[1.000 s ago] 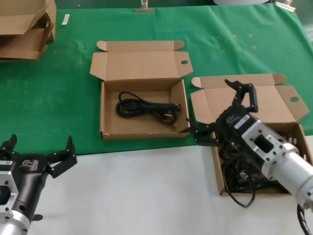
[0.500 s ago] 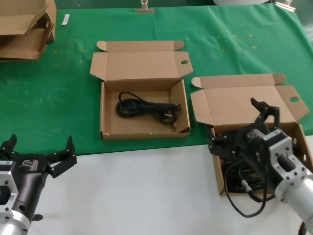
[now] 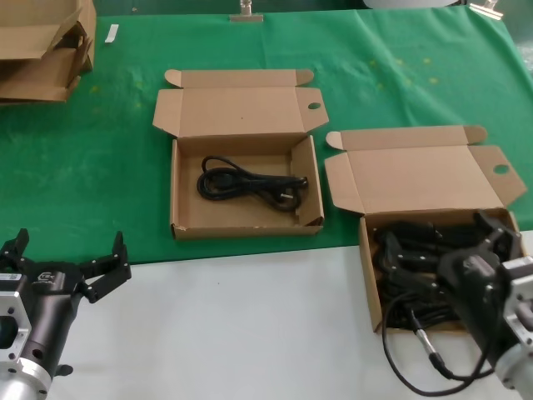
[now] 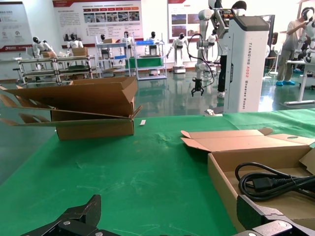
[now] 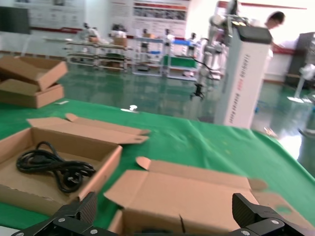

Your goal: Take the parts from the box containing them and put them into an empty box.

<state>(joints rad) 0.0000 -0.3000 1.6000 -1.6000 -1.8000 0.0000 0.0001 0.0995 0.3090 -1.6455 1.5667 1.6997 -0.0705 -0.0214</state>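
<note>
The box containing them (image 3: 371, 287) stands at the right, lid open, holding a tangle of black cords (image 3: 416, 275). My right gripper (image 3: 441, 242) hovers open just over those cords with nothing between its fingers. In the right wrist view this gripper (image 5: 164, 206) faces the box's raised lid (image 5: 192, 191). The other box (image 3: 241, 229), in the middle, has a tall side flap and holds one coiled cord (image 3: 250, 183), which the left wrist view also shows as a black cord (image 4: 268, 182). My left gripper (image 3: 68, 246) is parked open at the lower left.
Open cardboard boxes (image 3: 42, 50) are stacked at the far left corner. A thin black wire with a metal connector (image 3: 425, 342) loops from my right arm over the white table strip (image 3: 233, 325) in front of the green cloth.
My right gripper has swung from the gap between the two boxes to the right and down over the cords in the right box, staying open. The left arm is unchanged.
</note>
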